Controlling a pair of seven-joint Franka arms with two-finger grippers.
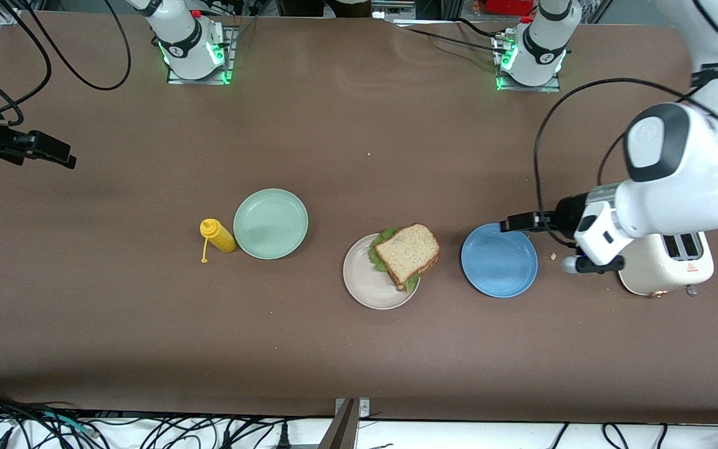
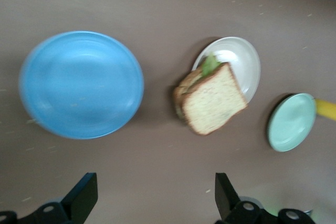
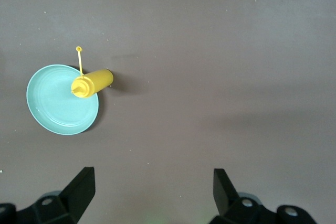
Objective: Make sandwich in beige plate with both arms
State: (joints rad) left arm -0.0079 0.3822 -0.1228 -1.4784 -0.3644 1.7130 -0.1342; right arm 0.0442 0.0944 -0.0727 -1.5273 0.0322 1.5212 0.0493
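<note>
Sandwich (image 1: 407, 254) sits on beige plate (image 1: 368, 284), overhanging the rim toward the blue plate (image 1: 499, 260). Left claw (image 1: 512, 222) open, empty, over the blue plate's edge. Right claw (image 1: 53, 153) open, empty, waiting over bare tabletop (image 1: 359, 349) at its arm's end.

**Colours on the brown table**

The table (image 1: 359, 125) is a plain, matt brown. The beige plate (image 1: 362, 284) is pale off-white without pattern. On it, the sandwich (image 1: 407, 252) shows speckled tan-brown bread with a darker brown crust, and crinkly bright green lettuce at its edges. The blue plate (image 1: 499, 260) is a solid mid-blue; the mint-green plate (image 1: 270, 223) is a pale, plain green. The mustard bottle (image 1: 217, 236) is yellow all over, cap included. The toaster (image 1: 670, 265) is cream with dark slots and a small red mark. Both arms are white with black joints, and the left gripper (image 1: 512, 223) and right gripper (image 1: 53, 153) are black.
</note>
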